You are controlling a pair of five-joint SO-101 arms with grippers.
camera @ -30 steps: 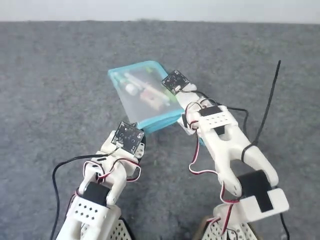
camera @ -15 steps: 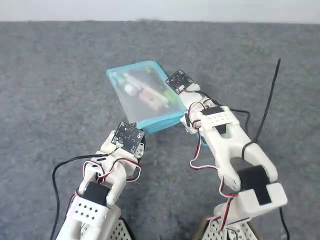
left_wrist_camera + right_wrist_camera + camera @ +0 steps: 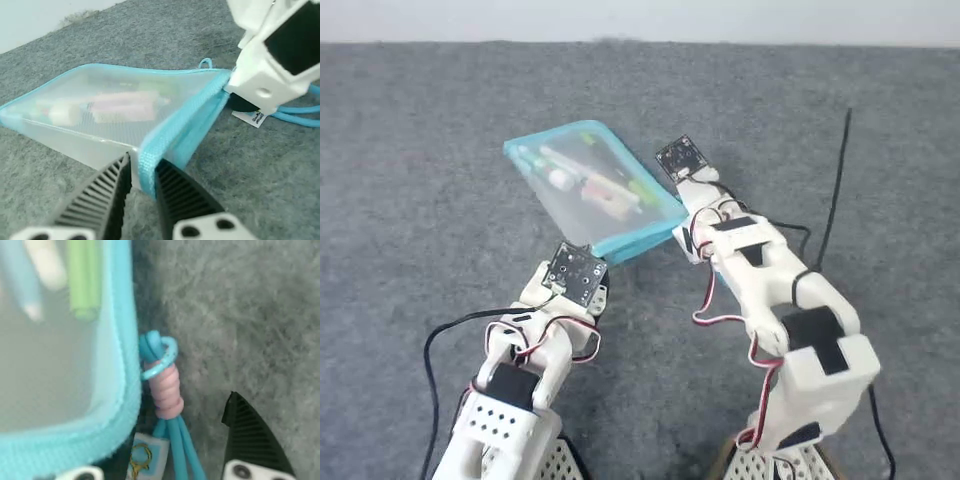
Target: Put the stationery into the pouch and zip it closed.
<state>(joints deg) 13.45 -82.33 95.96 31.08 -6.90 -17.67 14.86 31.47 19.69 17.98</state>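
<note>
Pouch (image 3: 588, 190), translucent with teal binding, lies on the grey mat (image 3: 430, 110) ahead of both arms. Stationery (image 3: 592, 180) is already inside: pale, pink and green sticks show through the mesh. Left gripper (image 3: 142, 167) is clamped tight on the teal edge at the pouch's near corner, its ribbed jaws pinching the binding. Right gripper (image 3: 175, 440) sits at the neighbouring corner, where the blue pull cord (image 3: 159, 356) with its pink bead (image 3: 167, 390) hangs off the pouch. Its jaws stand apart, with cord and bead lying loose between them and nothing pinched. Over the last second the pouch has swung. Its far corner has gone leftward in the high view while the clamped corner stayed put, so the bag has pivoted about the left gripper's hold. The right arm has turned with it, elbow drawn inward, wrist kept at the cord corner. Reading: packing looks finished and only the zip is left. The pivot lays the near edge in a line between the two grippers, which should suit a pull along it, but the right gripper has no grip on the cord yet. Whether the slider is already run home cannot be told from these views
</note>
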